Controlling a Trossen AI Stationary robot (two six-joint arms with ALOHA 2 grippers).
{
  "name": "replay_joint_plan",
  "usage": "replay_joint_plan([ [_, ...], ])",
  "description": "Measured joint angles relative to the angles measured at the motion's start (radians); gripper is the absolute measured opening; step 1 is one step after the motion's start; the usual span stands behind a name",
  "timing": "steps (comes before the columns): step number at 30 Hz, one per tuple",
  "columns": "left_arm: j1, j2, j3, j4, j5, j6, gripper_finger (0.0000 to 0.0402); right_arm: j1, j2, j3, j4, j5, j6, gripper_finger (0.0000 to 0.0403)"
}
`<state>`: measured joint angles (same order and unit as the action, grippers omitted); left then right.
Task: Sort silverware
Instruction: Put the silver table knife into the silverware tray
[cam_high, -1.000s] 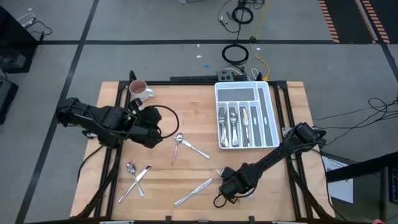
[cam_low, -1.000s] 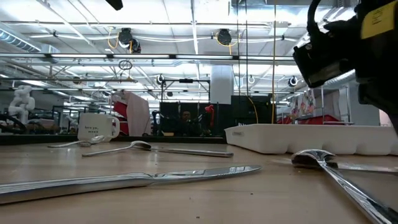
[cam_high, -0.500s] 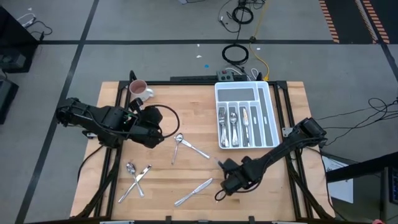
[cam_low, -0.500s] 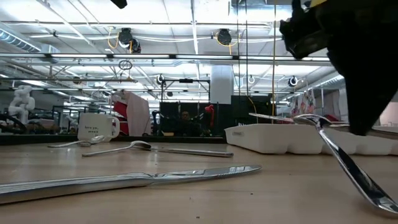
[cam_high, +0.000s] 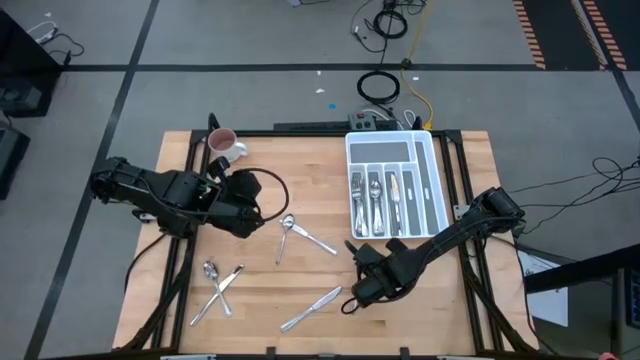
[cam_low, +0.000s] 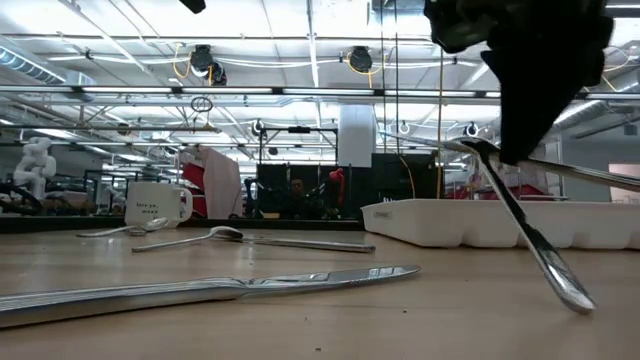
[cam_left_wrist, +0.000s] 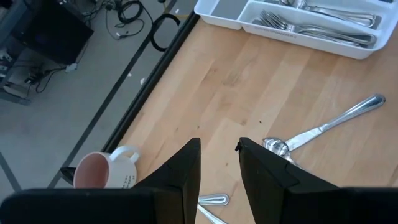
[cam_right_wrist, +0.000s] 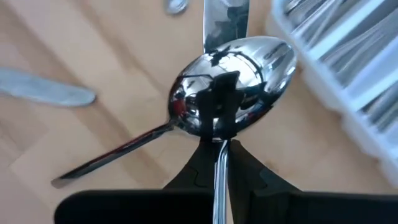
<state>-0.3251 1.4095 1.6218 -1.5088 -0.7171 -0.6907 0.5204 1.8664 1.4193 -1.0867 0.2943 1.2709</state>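
The spoon (cam_right_wrist: 233, 87) hung tilted above the tabletop (cam_high: 300, 170), pinched in the right gripper (cam_high: 362, 290) jaws, near the tray (cam_high: 432, 190). Recommended: level it, align with the spoon slot. Left gripper (cam_left_wrist: 219, 158) idled, jaws narrowly parted.

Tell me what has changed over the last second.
The right pincer, shut on a spoon, has lifted it off the table and carried it up toward the tray; the spoon now hangs tilted, clear of the wood. The left pincer, mug, the loose pieces still on the table and the tray's contents stayed put.
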Motion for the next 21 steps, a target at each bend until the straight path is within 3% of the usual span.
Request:
replay_joint_plan([
  [21,0.005,0.0,0.0,0.001,-0.042,0.025,0.0116,-0.139,-0.001,0.042,-0.057,0.05,-0.213,0.0],
])
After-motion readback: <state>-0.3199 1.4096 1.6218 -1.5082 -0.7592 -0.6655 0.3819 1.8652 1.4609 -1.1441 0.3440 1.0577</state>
